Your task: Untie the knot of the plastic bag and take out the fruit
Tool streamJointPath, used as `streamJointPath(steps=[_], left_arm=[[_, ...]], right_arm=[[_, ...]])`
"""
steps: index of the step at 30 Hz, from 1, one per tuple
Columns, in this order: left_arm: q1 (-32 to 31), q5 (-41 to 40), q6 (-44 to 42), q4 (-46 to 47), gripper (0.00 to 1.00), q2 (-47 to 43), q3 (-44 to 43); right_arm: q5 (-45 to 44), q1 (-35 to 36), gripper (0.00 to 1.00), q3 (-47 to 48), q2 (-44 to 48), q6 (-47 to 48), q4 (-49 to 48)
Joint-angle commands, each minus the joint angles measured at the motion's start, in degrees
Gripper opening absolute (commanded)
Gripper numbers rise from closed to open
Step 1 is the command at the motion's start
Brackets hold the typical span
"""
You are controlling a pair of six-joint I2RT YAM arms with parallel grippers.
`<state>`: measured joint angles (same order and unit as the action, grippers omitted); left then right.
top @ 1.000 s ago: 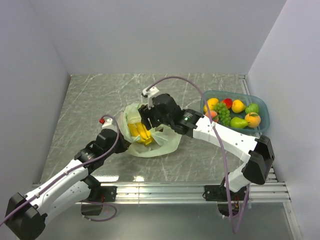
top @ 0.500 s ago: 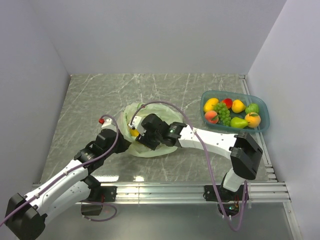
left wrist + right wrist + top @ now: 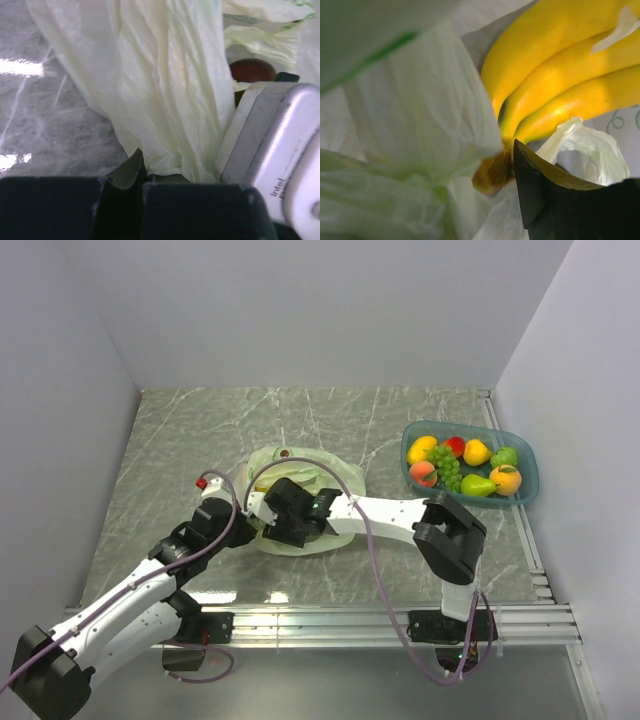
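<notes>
The pale green plastic bag (image 3: 335, 485) lies open on the table; no knot shows. My left gripper (image 3: 240, 522) is at the bag's left edge, shut on a fold of the bag (image 3: 165, 100). My right gripper (image 3: 285, 522) is inside the bag's mouth. In the right wrist view one dark finger (image 3: 555, 200) stands right beside the brown stem of the yellow bananas (image 3: 560, 85); the other finger is hidden behind plastic. A dark red round fruit (image 3: 252, 70) lies deeper in the bag. Green grapes (image 3: 443, 468) lie in the blue tray (image 3: 533, 480).
The tray at the right holds several other fruits, yellow, orange, red and green. White walls close the table on three sides. The right arm's wrist camera housing (image 3: 270, 150) is close against my left gripper.
My right gripper has come down from above the bag into its mouth, covering the bananas in the top view. My left arm has not moved.
</notes>
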<state>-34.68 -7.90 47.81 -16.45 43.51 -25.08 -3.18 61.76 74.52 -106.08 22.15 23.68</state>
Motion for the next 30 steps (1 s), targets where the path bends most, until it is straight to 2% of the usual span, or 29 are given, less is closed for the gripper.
streamJointPath(steps=[1,5,6,8,9,11,12,15,19,25,30], left_arm=[[-0.3,-0.01,0.97,1.33,0.01,0.44,-0.76],[-0.3,0.08,1.23,1.51,0.01,0.79,-0.67],[-0.3,-0.01,1.32,1.51,0.01,0.7,-0.76],[-0.3,-0.18,1.41,1.33,0.01,0.62,-0.67],[-0.22,-0.18,1.49,1.33,0.01,0.44,-0.67],[-0.3,-0.8,1.41,1.07,0.01,0.35,-0.67],[-0.3,-1.15,1.41,0.98,0.01,0.18,-0.67],[-0.3,-2.03,1.32,0.89,0.01,0.0,-0.67],[-0.3,-2.47,1.06,1.42,0.01,0.35,-0.93],[-0.3,-3.0,0.88,2.73,0.01,1.49,-1.55],[-0.22,-3.52,1.05,3.18,0.01,2.46,-2.16]], right_arm=[[-1.21,0.56,0.64,3.7,-2.98,2.02,-0.56],[-5.16,0.91,0.58,2.91,-3.69,2.9,-3.81],[-5.69,0.74,0.48,2.74,-3.69,3.07,-4.17],[-5.96,0.73,0.41,2.56,-2.91,3.25,-4.26],[-5.79,0.82,0.29,2.21,-2.38,3.16,-4.26],[-5.43,0.91,0.19,1.68,0.25,2.37,-4.26],[-4.74,0.82,0.1,0.9,1.31,1.93,-4.43],[-2.11,0.82,0.01,-0.34,5.96,0.44,-5.14],[2.47,0.73,0.0,-0.43,11.93,-3.07,-4.52],[14.93,0.29,0.0,1.59,18.35,-9.39,-5.22],[19.96,-0.93,0.0,2.73,22.67,-12.83,-4.7]])
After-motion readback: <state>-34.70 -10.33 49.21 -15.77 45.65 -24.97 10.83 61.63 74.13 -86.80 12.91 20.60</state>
